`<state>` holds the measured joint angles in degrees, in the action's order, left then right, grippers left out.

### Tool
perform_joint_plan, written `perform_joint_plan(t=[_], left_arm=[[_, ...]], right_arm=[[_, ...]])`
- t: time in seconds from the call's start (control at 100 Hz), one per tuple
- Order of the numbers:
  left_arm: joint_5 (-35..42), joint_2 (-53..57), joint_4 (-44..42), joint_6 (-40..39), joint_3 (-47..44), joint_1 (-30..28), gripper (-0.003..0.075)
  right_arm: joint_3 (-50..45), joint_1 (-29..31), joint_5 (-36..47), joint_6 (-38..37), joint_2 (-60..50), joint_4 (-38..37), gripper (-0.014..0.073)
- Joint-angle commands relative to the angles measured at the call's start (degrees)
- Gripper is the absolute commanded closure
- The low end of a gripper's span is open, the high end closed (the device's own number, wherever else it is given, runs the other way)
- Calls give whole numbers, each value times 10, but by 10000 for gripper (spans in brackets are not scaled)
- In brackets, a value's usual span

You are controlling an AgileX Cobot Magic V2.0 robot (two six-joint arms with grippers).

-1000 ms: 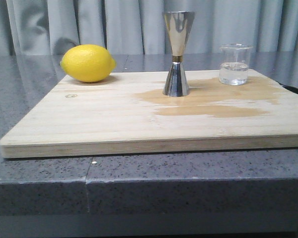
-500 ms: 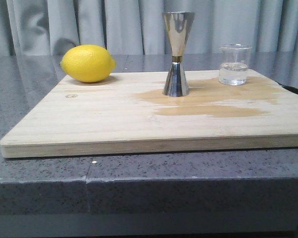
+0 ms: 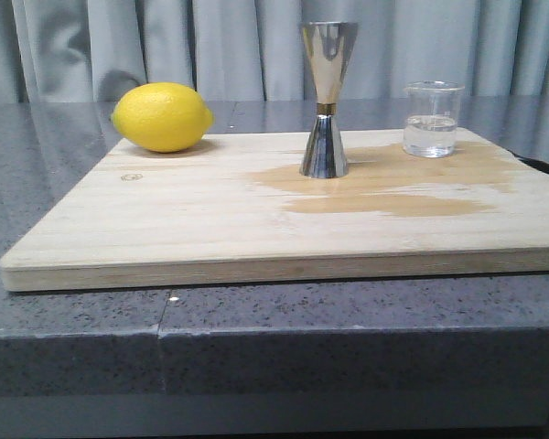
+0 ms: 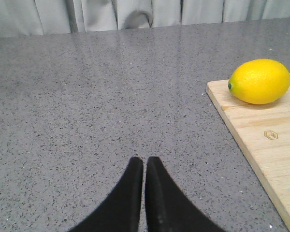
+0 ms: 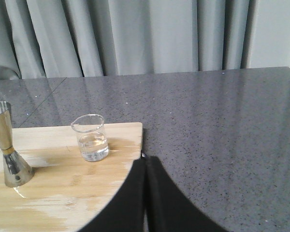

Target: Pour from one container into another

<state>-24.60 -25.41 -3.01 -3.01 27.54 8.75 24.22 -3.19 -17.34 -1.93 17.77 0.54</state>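
Note:
The small clear glass beaker [image 3: 433, 119] [image 5: 92, 138] stands upright at the back right of the wooden board [image 3: 165, 219], about a third full of clear liquid. The tall steel jigger [image 3: 327, 99] [image 5: 8, 152] with a gold waist band stands upright to its left, near the board's middle back. My right gripper [image 5: 145, 160] is shut and empty, hovering over the board's right edge, short of the beaker. My left gripper [image 4: 144, 160] is shut and empty above the grey counter, left of the board. Only the tip of my right gripper appears in the front view.
A yellow lemon [image 3: 162, 116] [image 4: 260, 81] lies on the board's back left corner. Darker wet patches [image 3: 384, 187] stain the wood around the jigger and beaker. The board [image 5: 48, 203] rests on a speckled grey counter [image 4: 87, 106], with grey curtains [image 3: 210, 46] behind.

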Motion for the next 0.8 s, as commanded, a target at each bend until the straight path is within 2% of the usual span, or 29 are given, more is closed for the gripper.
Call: perform_joint_plan(t=[0.0, 0.18, 0.25, 0.32, 0.42, 0.47, 0.52, 0.57, 0.79], left_arm=[[44, -7, 5, -4, 21, -1, 739], [45, -7, 5, -4, 21, -1, 739], [46, -7, 5, -4, 21, -1, 725], [47, -7, -2, -4, 21, -1, 619], [48, -7, -9, -4, 21, -1, 326], [51, -7, -9, -4, 21, -1, 210], [54, -7, -9, -4, 21, -1, 136], [57, -7, -9, -4, 21, -1, 102], [57, -7, -9, -4, 21, -1, 102]], right_arm=[[21, 4, 50, 2, 11, -5, 669], [21, 4, 43, 2, 11, -2, 665], [21, 4, 42, 2, 11, 8, 603], [21, 4, 43, 2, 11, 8, 452], [21, 4, 43, 2, 11, 8, 166], [21, 4, 43, 2, 11, 8, 68], [21, 4, 43, 2, 11, 8, 6], [21, 4, 43, 2, 11, 8, -22], [21, 4, 42, 2, 11, 10, -20]])
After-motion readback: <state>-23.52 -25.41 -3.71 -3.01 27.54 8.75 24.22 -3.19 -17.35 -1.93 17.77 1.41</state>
